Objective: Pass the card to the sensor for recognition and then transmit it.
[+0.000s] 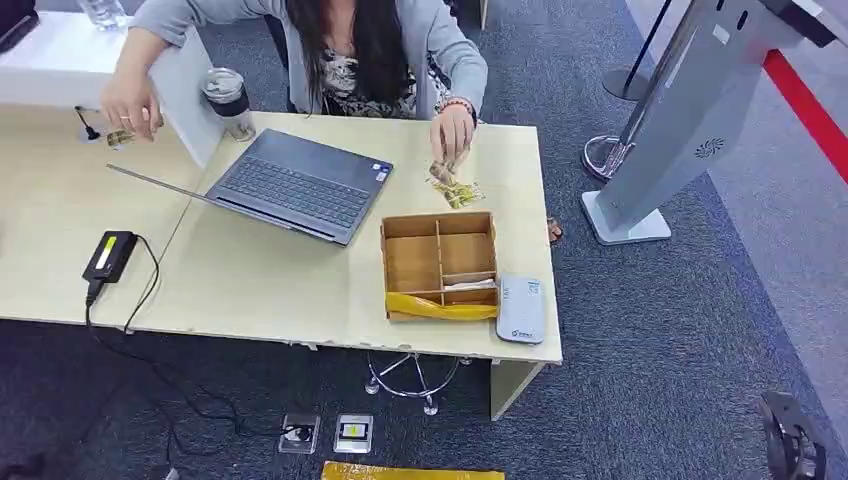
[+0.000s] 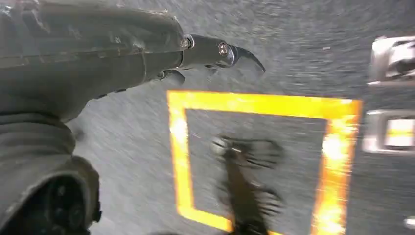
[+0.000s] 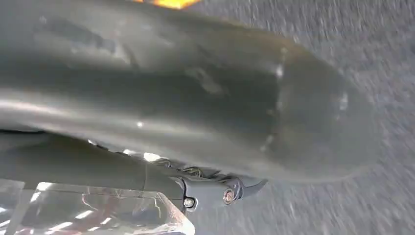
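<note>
The left hand hangs over the floor, its dark fingers stretched out and holding nothing. The right hand is blurred and too near, but its fingers are open.

The card lies on the table, just behind the box, under the fingers of a person's hand. The sensor lies beside the box.

A reach now can meet the person's hand. The card lies flat, so the fingers can slip on it or push it against the box.

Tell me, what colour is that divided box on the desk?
Light brown cardboard; the box has a yellow strip along its near edge. Head view shows it best.
</note>
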{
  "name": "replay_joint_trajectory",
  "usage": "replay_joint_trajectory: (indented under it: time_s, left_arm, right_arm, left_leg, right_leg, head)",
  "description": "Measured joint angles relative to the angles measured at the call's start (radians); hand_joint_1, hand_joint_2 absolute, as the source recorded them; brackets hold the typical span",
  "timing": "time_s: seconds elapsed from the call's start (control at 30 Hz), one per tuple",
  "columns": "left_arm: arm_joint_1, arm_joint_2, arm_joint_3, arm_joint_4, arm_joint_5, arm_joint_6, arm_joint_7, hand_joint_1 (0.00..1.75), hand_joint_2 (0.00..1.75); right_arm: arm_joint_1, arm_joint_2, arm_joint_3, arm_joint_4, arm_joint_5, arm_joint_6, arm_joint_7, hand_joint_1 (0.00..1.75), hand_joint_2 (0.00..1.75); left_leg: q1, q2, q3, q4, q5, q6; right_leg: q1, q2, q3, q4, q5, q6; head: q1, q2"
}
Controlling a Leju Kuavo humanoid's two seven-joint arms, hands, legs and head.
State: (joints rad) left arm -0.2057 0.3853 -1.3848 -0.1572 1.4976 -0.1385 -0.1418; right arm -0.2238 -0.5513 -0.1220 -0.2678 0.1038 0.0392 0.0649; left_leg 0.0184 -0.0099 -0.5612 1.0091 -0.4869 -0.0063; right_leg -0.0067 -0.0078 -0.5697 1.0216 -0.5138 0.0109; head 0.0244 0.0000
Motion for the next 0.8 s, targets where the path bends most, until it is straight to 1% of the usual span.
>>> replay_joint_trajectory:
  time_s: [0.07,0.13,0.2,0.27,0.33,0.43,0.53,0.67,0.8]
  left_arm:
    - [0.006,-0.006,0.033,0.0,0.015,0.017,-0.025,0.0,0.0]
    - [0.006,-0.012,0.054,0.0,0.013,0.049,-0.038,0.0,0.0]
    - [0.005,-0.014,0.072,0.0,0.008,0.067,-0.036,0.0,0.0]
    - [0.002,-0.017,0.085,0.0,-0.001,0.069,-0.018,0.0,0.0]
    - [-0.001,-0.017,0.098,0.0,-0.005,0.066,0.017,0.0,0.0]
    - [-0.002,-0.015,0.11,0.0,-0.005,0.066,0.065,0.0,0.0]
    - [-0.001,-0.014,0.125,0.0,-0.006,0.057,0.093,0.0,0.0]
    - [0.002,-0.013,0.131,0.0,-0.015,0.049,0.095,0.0,0.0]
    - [0.007,-0.013,0.132,0.0,-0.023,0.047,0.094,0.0,0.0]
  right_arm:
    - [0.043,0.024,-0.038,0.011,-0.019,0.008,-0.003,0.0,0.0]
    - [0.073,0.047,-0.062,0.019,-0.013,0.028,0.021,0.0,0.0]
    - [0.087,0.062,-0.082,0.027,-0.031,0.039,0.043,0.0,0.0]
    - [0.094,0.074,-0.112,0.032,-0.065,0.061,0.051,0.0,0.0]
    - [0.099,0.085,-0.141,0.036,-0.07,0.086,0.037,0.0,0.0]
    - [0.101,0.095,-0.161,0.04,-0.052,0.085,-0.022,0.0,0.0]
    - [0.093,0.101,-0.182,0.04,-0.033,0.084,-0.035,0.0,0.0]
    - [0.083,0.107,-0.183,0.04,0.006,0.087,-0.046,0.0,0.0]
    - [0.083,0.107,-0.184,0.04,0.015,0.085,-0.048,0.0,0.0]
  left_leg:
    - [0.0,0.0,0.0,0.0,0.0,0.0]
    - [0.0,0.001,0.0,0.0,0.0,0.0]
    - [0.0,0.003,0.001,0.0,0.0,0.0]
    - [0.0,0.005,0.002,0.0,0.0,0.0]
    - [0.0,0.005,0.002,0.0,0.0,0.0]
    - [-0.001,0.006,0.002,0.0,0.0,0.0]
    - [-0.001,0.006,0.002,0.0,0.0,0.0]
    - [-0.001,0.006,0.002,0.0,0.0,0.0]
    - [-0.001,0.006,0.002,0.0,0.0,0.0]
  right_leg:
    - [0.0,0.0,0.0,0.0,0.0,0.0]
    - [0.0,0.002,0.0,0.0,0.0,0.0]
    - [0.0,0.003,0.0,0.0,0.0,0.0]
    - [0.0,0.005,0.0,0.0,0.001,0.0]
    - [-0.001,0.005,0.0,0.0,0.001,0.0]
    - [-0.002,0.006,0.0,0.0,0.001,0.0]
    - [-0.001,0.007,0.0,0.0,0.001,0.0]
    - [-0.001,0.006,0.001,0.0,0.001,0.001]
    - [-0.001,0.007,0.0,0.0,0.001,0.001]
  head:
    - [0.0,0.0]
    - [0.0,0.0]
    - [0.0,0.0]
    - [0.0,0.0]
    - [0.0,0.0]
    - [0.0,0.0]
    - [0.0,0.0]
    - [0.0,0.0]
    - [0.0,0.0]
